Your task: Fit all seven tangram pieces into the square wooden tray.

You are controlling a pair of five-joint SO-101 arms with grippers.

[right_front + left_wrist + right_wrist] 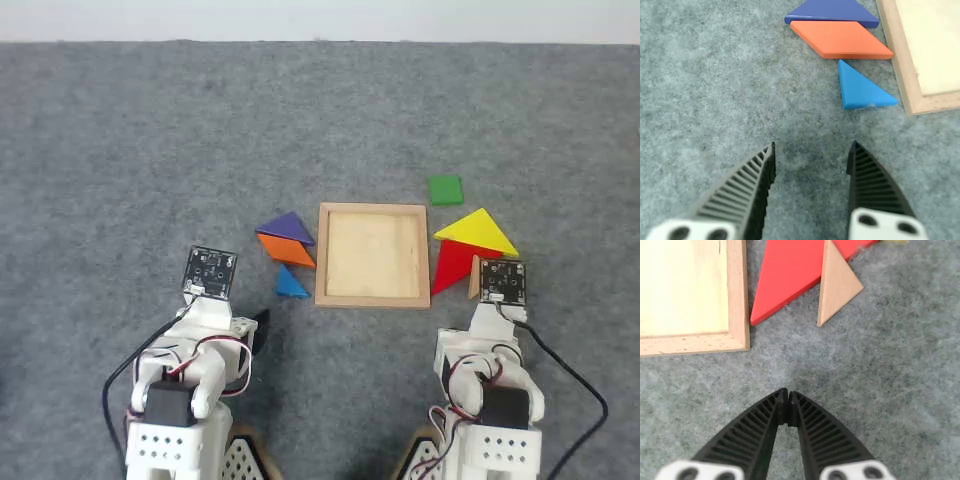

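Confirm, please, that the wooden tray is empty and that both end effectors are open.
Not quite: the right end effector is shut, with its jaws pressed together, as the right wrist view shows. The left end effector is open, and the wooden tray is empty.

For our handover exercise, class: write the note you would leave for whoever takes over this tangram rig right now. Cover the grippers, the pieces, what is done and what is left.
Left gripper: open, empty, over the grey mat, short of the blue triangle.
Right gripper: shut, empty, near the wooden triangle.
Tray: nothing in it.
On the left arm's side of the tray: purple triangle, orange parallelogram, blue triangle.
On the right arm's side: green square, yellow triangle, red triangle, wooden triangle.
Done: no piece placed.
Left: all seven pieces.
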